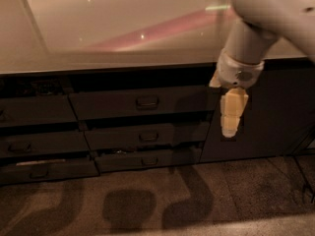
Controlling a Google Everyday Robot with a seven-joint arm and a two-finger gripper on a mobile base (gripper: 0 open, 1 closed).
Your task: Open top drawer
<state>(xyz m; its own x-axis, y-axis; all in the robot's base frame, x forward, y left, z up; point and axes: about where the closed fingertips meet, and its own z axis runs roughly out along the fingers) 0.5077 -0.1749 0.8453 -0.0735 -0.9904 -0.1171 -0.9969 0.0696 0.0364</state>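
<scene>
Hanging before the cabinet face [261,117], just right of the top drawer [108,104], the gripper [234,113] points downward; it is open. The top drawer sits directly under the front edge of the bench top [123,33], apparently shut. It is a flat dark grey panel with a small black loop handle [147,102] at centre. Grasp that loop; expect a rigid front that slides lightly.
</scene>
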